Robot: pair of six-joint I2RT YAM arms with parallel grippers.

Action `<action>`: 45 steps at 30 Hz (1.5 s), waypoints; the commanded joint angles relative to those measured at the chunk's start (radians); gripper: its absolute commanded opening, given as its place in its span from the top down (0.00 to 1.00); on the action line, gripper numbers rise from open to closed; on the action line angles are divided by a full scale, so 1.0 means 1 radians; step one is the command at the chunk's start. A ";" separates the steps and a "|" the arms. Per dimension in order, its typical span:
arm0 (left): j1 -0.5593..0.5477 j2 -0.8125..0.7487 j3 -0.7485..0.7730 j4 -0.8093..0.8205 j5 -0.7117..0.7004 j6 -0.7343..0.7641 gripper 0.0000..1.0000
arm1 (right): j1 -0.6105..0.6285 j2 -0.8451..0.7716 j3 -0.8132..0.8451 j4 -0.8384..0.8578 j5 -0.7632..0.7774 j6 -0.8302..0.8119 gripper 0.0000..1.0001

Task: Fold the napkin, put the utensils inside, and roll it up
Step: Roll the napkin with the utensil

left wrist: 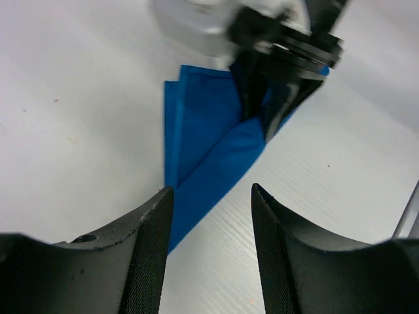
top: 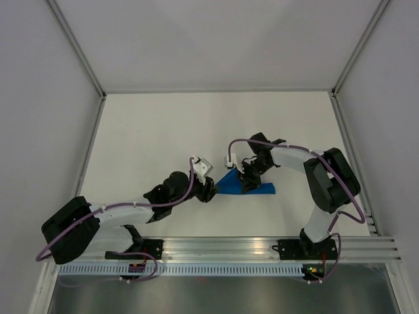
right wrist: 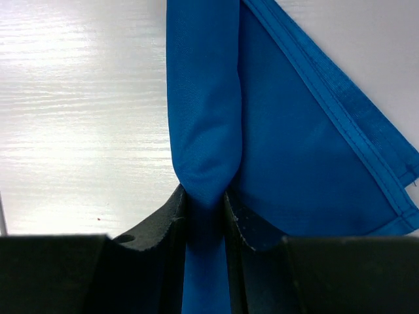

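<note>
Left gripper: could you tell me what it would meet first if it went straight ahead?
Probably the napkin, lying just ahead of the left gripper; the right gripper pinching it sits beyond.

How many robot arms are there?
2. The left arm reaches in from the bottom left, its fingers open by the napkin. The right arm comes from the right, its fingers pinching the napkin's rolled fold. None seem hidden.

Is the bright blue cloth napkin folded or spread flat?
Folded, not spread: the bright blue cloth napkin shows stacked hemmed edges, and the right gripper pinches a rolled ridge of it.
</note>
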 commanded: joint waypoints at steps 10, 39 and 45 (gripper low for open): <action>-0.348 0.270 0.136 0.089 -0.295 0.476 0.40 | -0.036 0.257 0.167 -0.233 0.048 -0.090 0.89; -0.287 0.661 0.322 -0.006 -0.211 0.613 0.60 | -0.049 0.311 0.212 -0.287 0.072 -0.119 0.89; -0.268 0.683 0.342 -0.084 -0.155 0.535 0.86 | -0.049 0.301 0.215 -0.295 0.065 -0.120 0.87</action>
